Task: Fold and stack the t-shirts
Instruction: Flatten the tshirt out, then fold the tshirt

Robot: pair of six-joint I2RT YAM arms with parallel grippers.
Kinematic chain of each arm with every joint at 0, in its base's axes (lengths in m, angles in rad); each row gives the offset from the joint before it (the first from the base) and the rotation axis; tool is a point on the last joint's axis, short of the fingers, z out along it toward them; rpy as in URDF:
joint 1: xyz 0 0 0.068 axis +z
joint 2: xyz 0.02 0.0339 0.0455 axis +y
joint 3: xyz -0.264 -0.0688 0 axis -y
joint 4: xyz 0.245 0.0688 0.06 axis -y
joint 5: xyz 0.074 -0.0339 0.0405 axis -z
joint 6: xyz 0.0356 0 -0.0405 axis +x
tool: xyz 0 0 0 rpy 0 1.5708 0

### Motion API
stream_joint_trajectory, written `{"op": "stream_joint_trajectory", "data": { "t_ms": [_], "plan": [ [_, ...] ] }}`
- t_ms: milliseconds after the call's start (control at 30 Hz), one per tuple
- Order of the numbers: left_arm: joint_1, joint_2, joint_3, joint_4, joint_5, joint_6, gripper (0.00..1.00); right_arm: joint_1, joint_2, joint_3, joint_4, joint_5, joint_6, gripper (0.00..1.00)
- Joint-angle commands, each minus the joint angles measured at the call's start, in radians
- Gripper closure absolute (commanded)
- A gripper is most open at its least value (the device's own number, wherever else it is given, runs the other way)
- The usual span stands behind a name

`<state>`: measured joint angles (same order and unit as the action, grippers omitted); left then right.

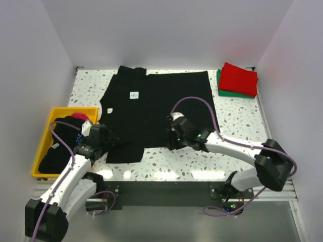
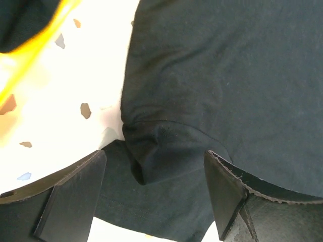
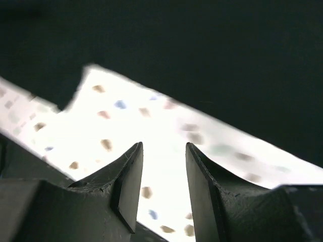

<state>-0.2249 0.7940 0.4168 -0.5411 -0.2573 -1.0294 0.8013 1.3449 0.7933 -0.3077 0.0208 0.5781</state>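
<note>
The left gripper [image 2: 154, 164] is wide apart over the black shirt [image 1: 156, 108], and the right gripper [image 3: 164, 151] is apart, holding nothing.

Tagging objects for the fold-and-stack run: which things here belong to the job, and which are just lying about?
Job: black t-shirt, spread flat; folded red shirt on green shirt; pink cloth and dark cloth in the yellow bin.
Lying about: the yellow bin itself; purple cable.

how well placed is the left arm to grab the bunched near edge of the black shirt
Probably yes: the left gripper hangs open right over the bunched edge of the black shirt, straddling it. The yellow bin sits off to its side, not in the way.
</note>
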Motion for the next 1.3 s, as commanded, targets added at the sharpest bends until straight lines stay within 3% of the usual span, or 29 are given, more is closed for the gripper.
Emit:
{"op": "stream_joint_trajectory", "data": {
  "t_ms": [0, 200, 333, 567, 800, 1167, 1267],
  "plan": [
    [-0.005, 0.001, 0.092, -0.052, -0.071, -0.020, 0.16, 0.195, 0.074, 0.116, 0.094, 0.128, -0.047, 0.57],
    [0.001, 0.013, 0.284, -0.143, -0.171, 0.031, 0.12, 0.393, 0.292, 0.323, 0.180, 0.168, -0.187, 0.60],
    [0.039, 0.028, 0.437, -0.195, -0.233, 0.086, 0.10, 0.463, 0.436, 0.477, 0.229, 0.150, -0.234, 0.60],
    [0.198, 0.047, 0.648, -0.181, -0.160, 0.227, 0.09, 0.533, 0.648, 0.652, 0.303, 0.148, -0.279, 0.59],
    [0.225, 0.071, 0.688, -0.168, -0.094, 0.259, 0.09, 0.550, 0.784, 0.754, 0.303, 0.185, -0.267, 0.59],
    [0.225, 0.062, 0.582, -0.114, -0.020, 0.247, 0.09, 0.555, 0.864, 0.759, 0.303, 0.280, -0.271, 0.59],
    [0.225, 0.060, 0.559, -0.106, -0.010, 0.244, 0.09, 0.555, 0.872, 0.755, 0.295, 0.278, -0.265, 0.64]
  ]
}}
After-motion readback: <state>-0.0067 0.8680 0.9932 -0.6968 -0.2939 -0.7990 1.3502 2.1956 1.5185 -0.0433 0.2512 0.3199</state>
